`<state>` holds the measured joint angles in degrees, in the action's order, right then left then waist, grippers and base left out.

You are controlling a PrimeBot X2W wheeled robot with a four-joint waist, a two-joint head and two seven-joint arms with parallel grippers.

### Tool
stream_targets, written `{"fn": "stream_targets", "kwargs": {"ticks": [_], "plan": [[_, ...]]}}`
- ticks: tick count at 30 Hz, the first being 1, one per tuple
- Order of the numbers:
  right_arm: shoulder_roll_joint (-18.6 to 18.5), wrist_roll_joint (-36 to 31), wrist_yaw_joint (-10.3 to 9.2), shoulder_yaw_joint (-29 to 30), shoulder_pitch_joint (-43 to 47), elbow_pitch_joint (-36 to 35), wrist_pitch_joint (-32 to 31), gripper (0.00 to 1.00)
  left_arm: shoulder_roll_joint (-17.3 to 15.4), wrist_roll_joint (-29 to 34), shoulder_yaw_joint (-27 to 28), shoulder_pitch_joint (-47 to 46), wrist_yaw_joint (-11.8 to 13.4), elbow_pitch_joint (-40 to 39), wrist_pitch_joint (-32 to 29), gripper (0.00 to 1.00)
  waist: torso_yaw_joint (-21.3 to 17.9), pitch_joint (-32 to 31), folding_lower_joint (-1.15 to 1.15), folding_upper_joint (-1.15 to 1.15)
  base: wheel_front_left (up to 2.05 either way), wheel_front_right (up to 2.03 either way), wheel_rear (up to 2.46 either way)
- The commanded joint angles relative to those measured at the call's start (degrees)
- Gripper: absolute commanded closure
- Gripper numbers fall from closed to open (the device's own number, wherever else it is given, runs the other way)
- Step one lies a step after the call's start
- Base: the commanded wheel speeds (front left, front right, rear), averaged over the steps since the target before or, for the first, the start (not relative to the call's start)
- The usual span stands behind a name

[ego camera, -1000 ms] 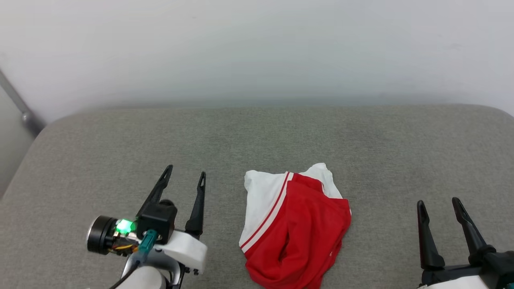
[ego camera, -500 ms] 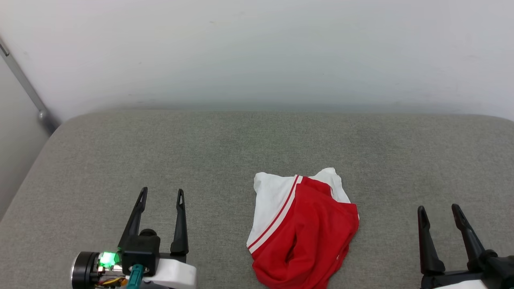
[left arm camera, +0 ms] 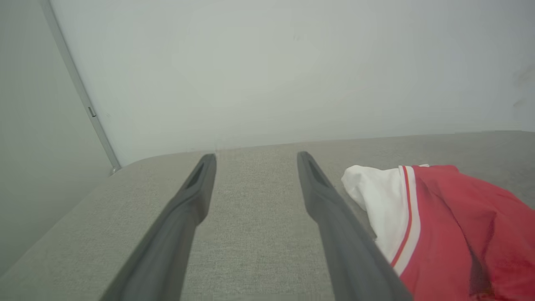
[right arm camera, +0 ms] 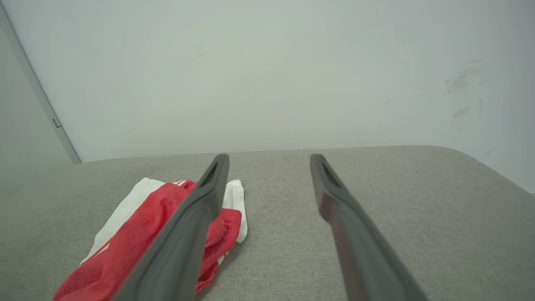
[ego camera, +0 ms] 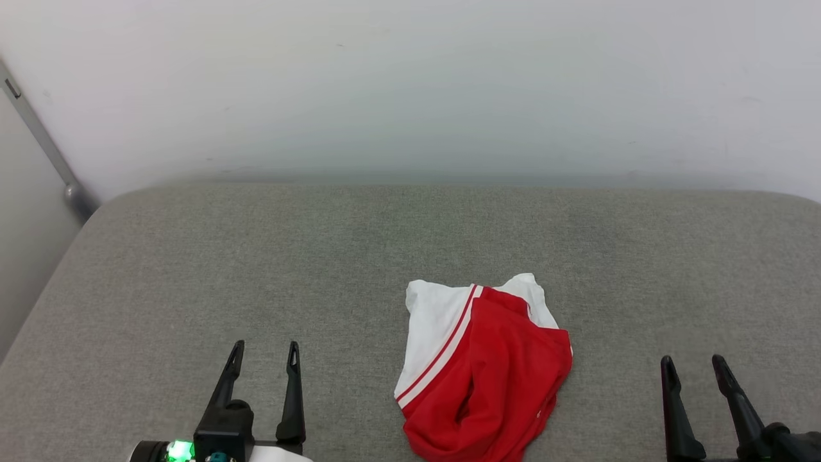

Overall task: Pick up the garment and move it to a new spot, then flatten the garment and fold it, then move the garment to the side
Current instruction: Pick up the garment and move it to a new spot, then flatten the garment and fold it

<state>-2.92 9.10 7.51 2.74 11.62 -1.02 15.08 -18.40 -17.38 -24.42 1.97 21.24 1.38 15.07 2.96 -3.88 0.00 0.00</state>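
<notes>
One garment (ego camera: 484, 366) is seen on the grey cushion (ego camera: 192, 269), apparently bunched, its near edge cut off in the head view. It is flanked by two grippers. The left gripper (ego camera: 266, 346) is spread wide with nothing held, clear of the cloth. The right gripper (ego camera: 693, 360) is likewise spread wide and empty.

Pad (ego camera: 192, 269) open L & R of shirt (ego camera: 494, 378) and behind it; shirt heaped mid-front; wall (ego camera: 410, 83) blocks far edge, pole (ego camera: 40, 138) far L.

The garment (right arm camera: 125, 246) lies crumpled on grey cushion (right arm camera: 397, 200); right tool (right arm camera: 268, 158) spread, empty.
</notes>
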Motion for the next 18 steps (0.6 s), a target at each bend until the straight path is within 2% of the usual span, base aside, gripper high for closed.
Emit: {"fn": "stream_targets", "kwargs": {"ticks": [1,9,18], "plan": [[0.1,0.5,-0.04,-0.2,0.8,0.3,0.1,0.0,0.5,0.5,0.7,0.6,-0.6,0.2,0.1,0.0,0.0,-0.1,0.0,0.0,0.0,0.0,0.0],[0.1,1.4,-0.04,-1.0,2.1,0.6,0.1,0.0,4.5,3.4,5.2,2.7,-5.3,1.8,0.1,0.0,0.3,-0.6,0.0,0.0,0.0,0.0,0.0],[0.1,1.5,-0.04,-1.6,2.2,0.8,0.1,0.0,7.7,6.6,9.3,3.9,-9.0,3.0,0.1,0.0,0.3,-1.1,0.0,0.0,0.0,0.0,0.0]]}}
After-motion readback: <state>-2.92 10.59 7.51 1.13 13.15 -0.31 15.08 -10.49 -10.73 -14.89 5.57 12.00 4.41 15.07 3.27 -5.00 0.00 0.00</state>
